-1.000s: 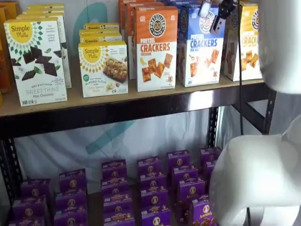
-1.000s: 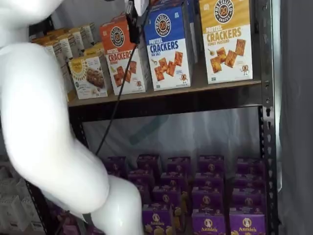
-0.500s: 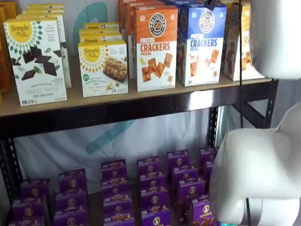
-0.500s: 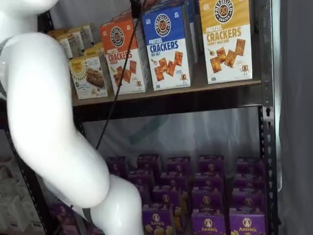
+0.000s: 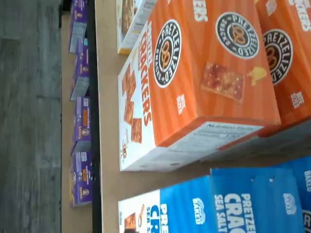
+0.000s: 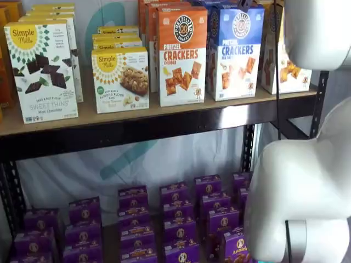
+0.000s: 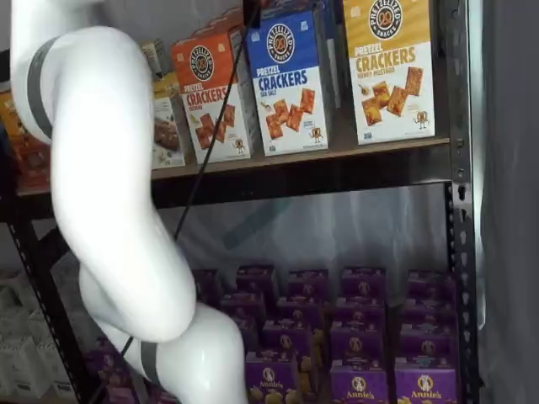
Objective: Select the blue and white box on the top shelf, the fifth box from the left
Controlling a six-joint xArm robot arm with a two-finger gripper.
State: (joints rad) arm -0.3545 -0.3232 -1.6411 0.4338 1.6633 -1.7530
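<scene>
We see the blue and white box (image 6: 236,52) standing upright on the top shelf (image 6: 137,118), at the front edge, face out. In both shelf views it sits between the orange-topped cracker box (image 6: 182,55) on one side and the yellow-topped cracker box (image 7: 390,67) on the other, each just beside it with a thin gap. More blue boxes line up behind it.

From the wrist view, turned on its side, we look down on the orange-topped cracker box (image 5: 194,82) and one more orange box behind it. The blue and white box (image 5: 214,204) shows only partly at the edge of that view, its blue top and a strip of the white front, with bare tan board between the two boxes. The shelf's dark front rail (image 5: 92,116) runs past them, and beyond it lie the small purple boxes (image 5: 81,145) of the lower level.

Of the gripper (image 6: 245,4) we catch only a dark tip at the very top edge in a shelf view, above the blue box, with the black cable (image 7: 206,160) trailing down beside it. We cannot tell whether its fingers are apart or together.

The white arm (image 7: 109,194) fills much of one side in both shelf views. Further along the top shelf stand the Simple Mills boxes (image 6: 43,68).
</scene>
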